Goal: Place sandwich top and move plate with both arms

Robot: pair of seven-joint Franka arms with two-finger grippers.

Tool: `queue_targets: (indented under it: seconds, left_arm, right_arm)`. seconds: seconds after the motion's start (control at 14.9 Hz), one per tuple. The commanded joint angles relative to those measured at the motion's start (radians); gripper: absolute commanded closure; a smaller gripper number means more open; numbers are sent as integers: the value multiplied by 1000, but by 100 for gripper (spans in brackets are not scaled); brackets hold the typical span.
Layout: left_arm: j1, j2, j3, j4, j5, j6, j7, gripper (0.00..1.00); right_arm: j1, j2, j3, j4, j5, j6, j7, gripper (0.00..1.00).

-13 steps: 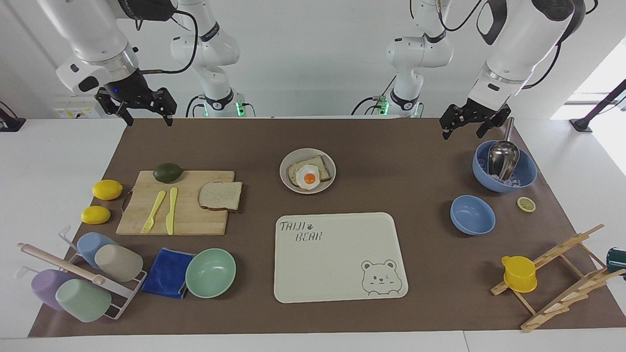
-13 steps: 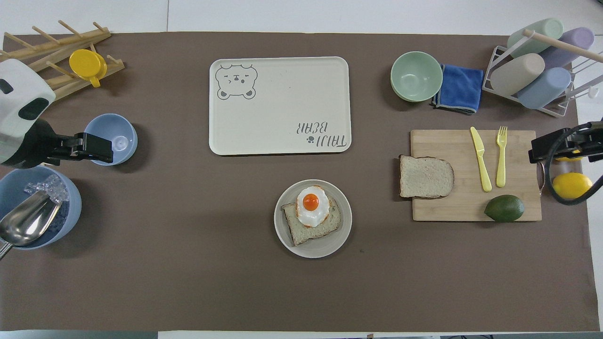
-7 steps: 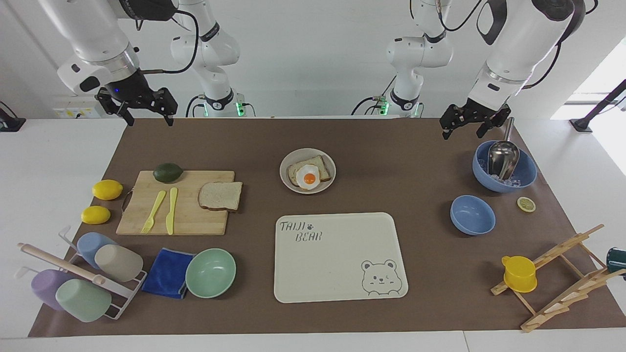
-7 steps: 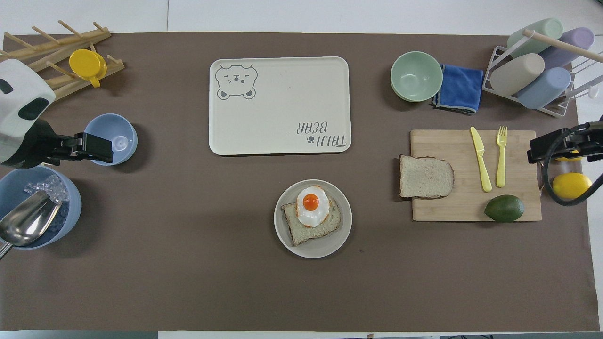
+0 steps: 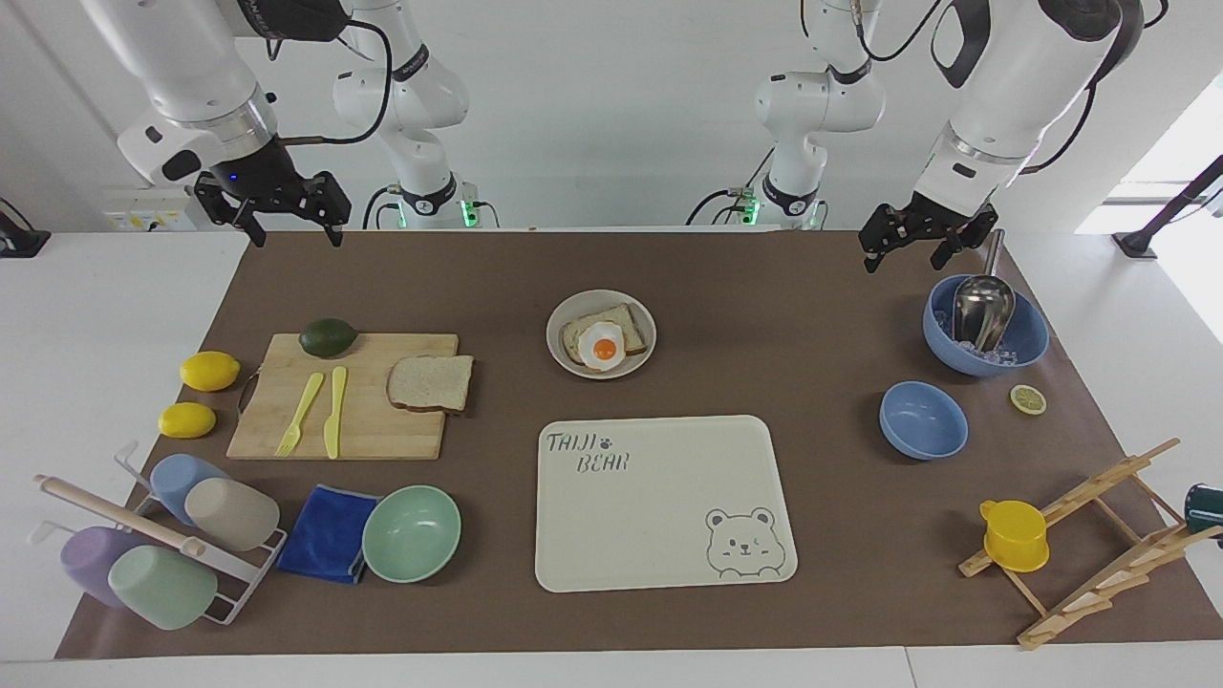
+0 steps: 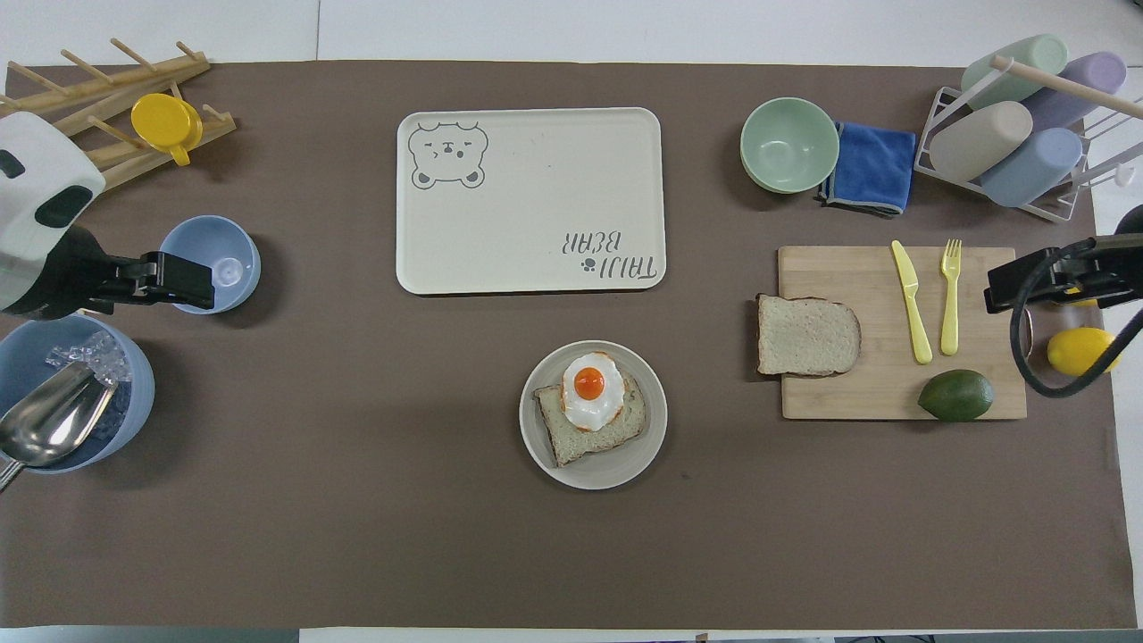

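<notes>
Sandwich top (image 5: 431, 383) flat on cutting board (image 5: 382, 432) toward right arm's table end. Plate (image 5: 641, 363) mid-table, near robots' edge. Right pincer (image 5: 284, 227) fingers apart, up over the cutting board's side; left pincer (image 5: 910, 256) apart, waiting over the blue bowls' side.

The large white right arm holds its black two-finger right gripper (image 5: 291, 229) raised above the brown table mat's (image 5: 764, 287) cutting-board end, fingers spread apart. The white left arm holds the black left gripper (image 5: 908, 256) raised over the mat's other end, fingers parted.
</notes>
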Motion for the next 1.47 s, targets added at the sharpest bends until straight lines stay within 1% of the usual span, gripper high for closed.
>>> queue_targets:
  seconds: [0.0,0.13,0.27,0.33,0.4,0.47,0.54,0.67,0.8,1.0,1.21,1.41]
  left_arm:
    - [7,-16,-4,-17,13,7,-4,0]
    - [7,-16,-4,-17,13,7,-4,0]
    - [7,-16,-4,-17,13,7,-4,0]
    - [7,-16,-4,-17,13,5,-4,0]
    - [7,-16,-4,-17,13,7,-4,0]
    - [7,-16,-4,-17,13,7,-4,0]
    - [7,-16,-4,-17,13,5,-4,0]
    - [7,-16,-4,-17,13,4,-6,0]
    - [7,-18,-4,-17,13,5,-6,0]
    - [7,-18,-4,-17,13,-3,-6,0]
    - [7,-18,-4,-17,13,-3,-9,0]
    - [7,-18,-4,-17,13,2,-9,0]
  right_arm:
    - [88,-10,3,-34,18,46,55,0]
    - [188,20,3,-63,-2,109,190,0]
    - [238,111,3,-50,-25,152,244,0]
    - [253,152,3,-57,-27,209,282,0]
    - [289,198,3,-59,-31,265,337,0]
    - [322,249,3,-59,-80,316,380,0]
    - [357,289,3,-69,-162,374,420,0]
    - [415,378,3,-70,-275,404,504,0]
    - [440,453,3,-77,-312,422,619,0]
    - [428,465,3,-138,-396,450,628,0]
    - [410,441,3,-241,-412,540,628,0]
    - [416,429,3,-255,-431,484,626,0]
